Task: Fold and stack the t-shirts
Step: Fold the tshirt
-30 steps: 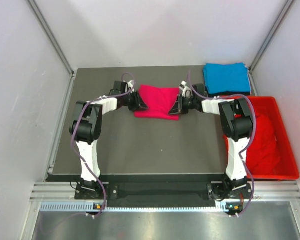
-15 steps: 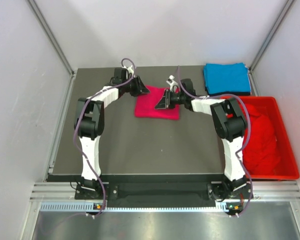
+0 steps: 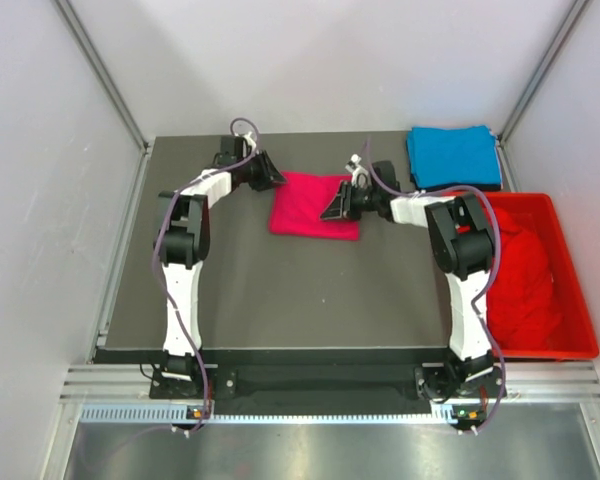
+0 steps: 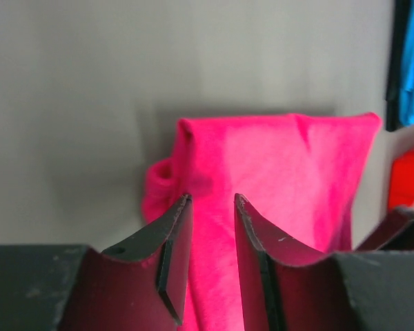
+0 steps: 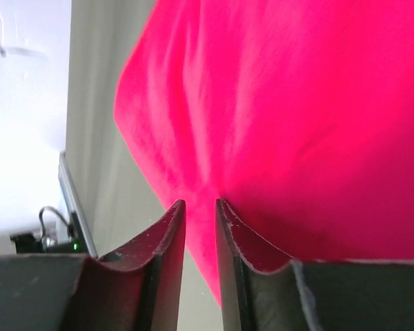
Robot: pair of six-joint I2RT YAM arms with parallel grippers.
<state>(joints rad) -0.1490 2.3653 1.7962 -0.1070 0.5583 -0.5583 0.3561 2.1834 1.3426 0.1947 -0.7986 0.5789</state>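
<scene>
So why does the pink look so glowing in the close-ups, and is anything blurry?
Top view: even, soft light, everything sharp. Left wrist view: pink t-shirt oversaturated, tinting the dark fingers reddish; fingers slightly soft. Right wrist view: shirt fills the frame, folds smeared; white wall at left blown out.

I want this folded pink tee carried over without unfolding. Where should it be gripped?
Pink tee: pinch its left and right edges together, coming in from both sides, through all layers. It lies flat and wide, so one pinch would likely let it sag.
</scene>
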